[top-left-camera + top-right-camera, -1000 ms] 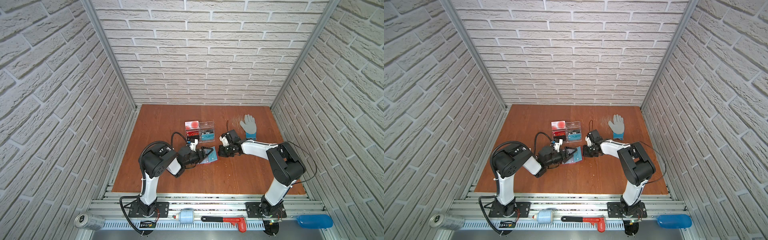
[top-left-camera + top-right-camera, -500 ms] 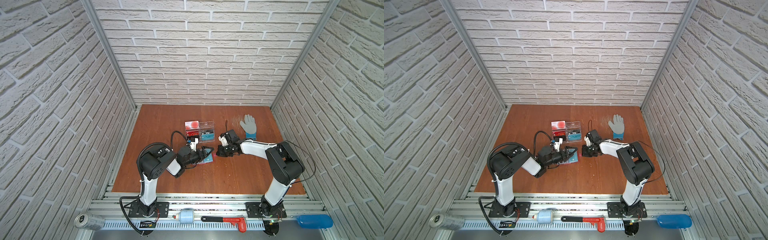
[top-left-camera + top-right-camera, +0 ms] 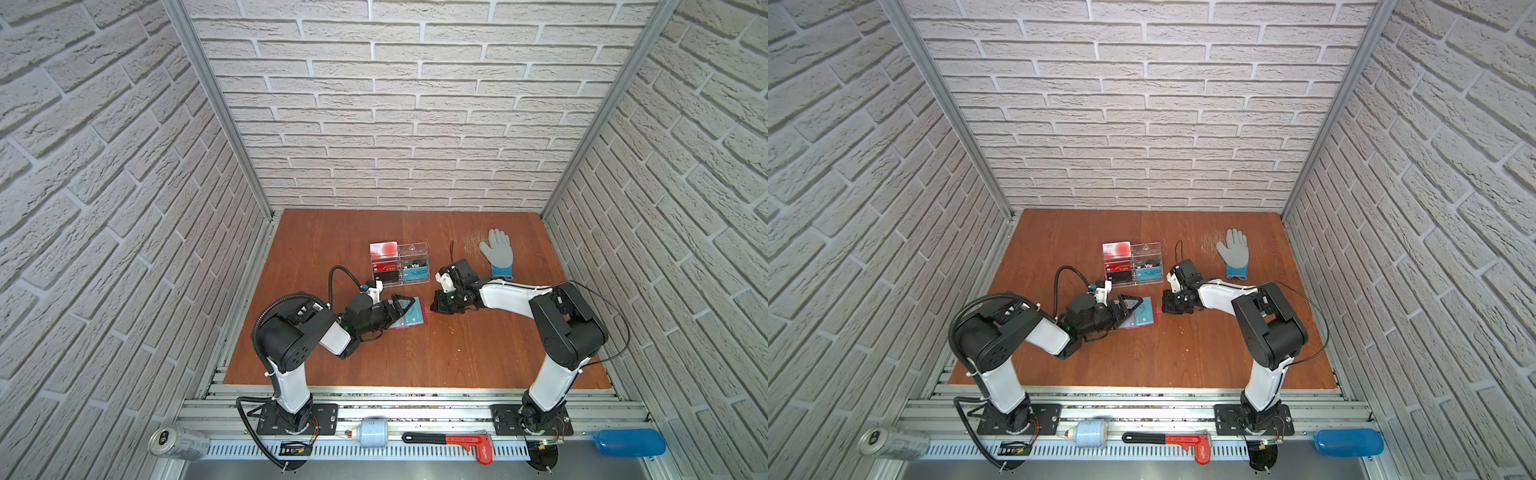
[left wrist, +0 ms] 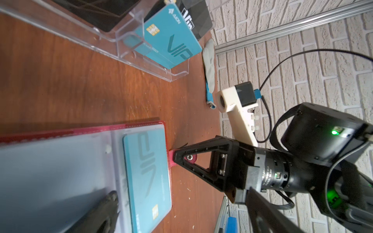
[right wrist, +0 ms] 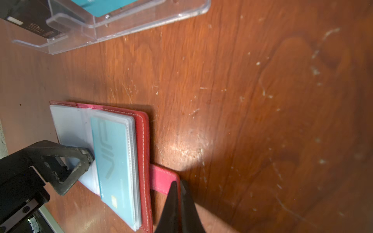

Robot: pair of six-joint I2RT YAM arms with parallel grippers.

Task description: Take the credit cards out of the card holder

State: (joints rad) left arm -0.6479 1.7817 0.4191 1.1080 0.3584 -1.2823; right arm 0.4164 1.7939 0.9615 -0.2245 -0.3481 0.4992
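Note:
The red card holder (image 3: pixel 420 325) (image 3: pixel 1152 324) lies open on the table, pale clear sleeves up. A teal credit card (image 4: pixel 147 171) (image 5: pixel 113 161) sits in the top sleeve. My left gripper (image 3: pixel 401 311) (image 4: pixel 185 213) is open over the holder. One of its fingers (image 5: pixel 80 159) presses on the pale sleeve right beside the card. My right gripper (image 3: pixel 436 307) (image 5: pixel 177 185) is shut on the holder's red snap tab (image 5: pixel 161 177) (image 4: pixel 170 161), pinning it at the table. Any other cards are hidden under the sleeves.
A clear acrylic stand (image 3: pixel 399 266) (image 4: pixel 125 46) with red, black and teal VIP cards stands just behind the holder. A grey glove (image 3: pixel 498 253) lies at the back right. A can (image 3: pixel 178 442), a red wrench (image 3: pixel 449 440) and a blue object (image 3: pixel 627 442) lie along the front rail.
My left gripper's jaws have spread a little wider over the open holder. The right gripper has stayed shut on the tab, and the holder has slid a little to the left.

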